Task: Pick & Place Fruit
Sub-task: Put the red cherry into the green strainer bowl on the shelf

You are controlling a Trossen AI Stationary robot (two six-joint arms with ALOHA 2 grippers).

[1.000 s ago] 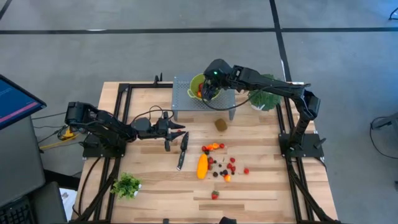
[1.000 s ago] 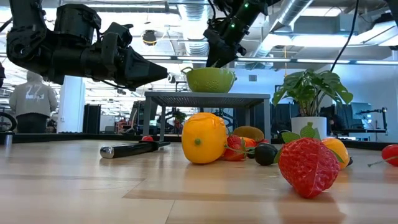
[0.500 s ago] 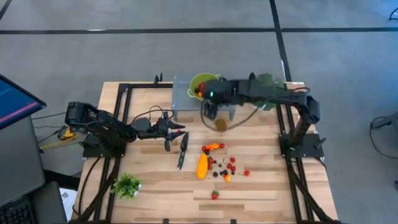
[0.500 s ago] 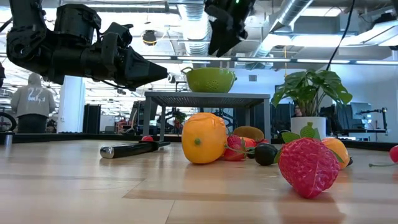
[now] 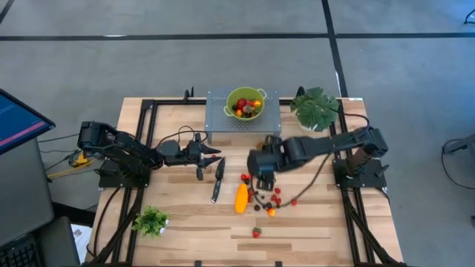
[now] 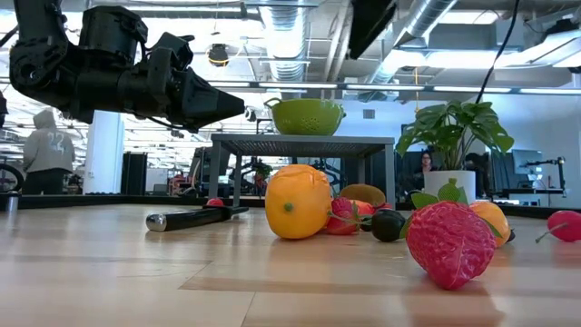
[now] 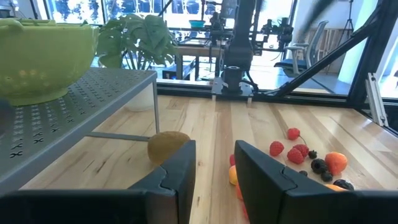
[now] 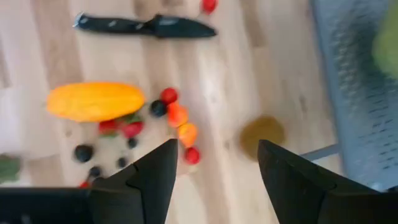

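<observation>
Small toy fruit (image 5: 267,196) lies scattered on the wooden table: red and dark balls, a long yellow-orange fruit (image 5: 241,198) and a lone strawberry (image 5: 256,232) nearer the front edge. A brown kiwi (image 8: 261,137) rests on the table beside the grey stand. More fruit sits in the green bowl (image 5: 245,104) on that stand (image 5: 223,119). My right gripper (image 8: 217,180) hovers open above the scattered fruit, pointing steeply down, with nothing between its fingers. My left gripper (image 7: 214,174) waits level at the table's left, slightly open and empty.
A black-handled knife (image 5: 217,178) lies just left of the fruit, below the left gripper's tip. A leafy plant (image 5: 315,109) stands at the back right by the stand, and a small one (image 5: 151,220) at the front left. Black frame rails run along both table sides.
My right gripper has left the green bowl and swung toward the table's near edge, past the kiwi, and now hangs over the scattered fruit. It has rolled and tipped on the way. The fruit on the table has not moved.
</observation>
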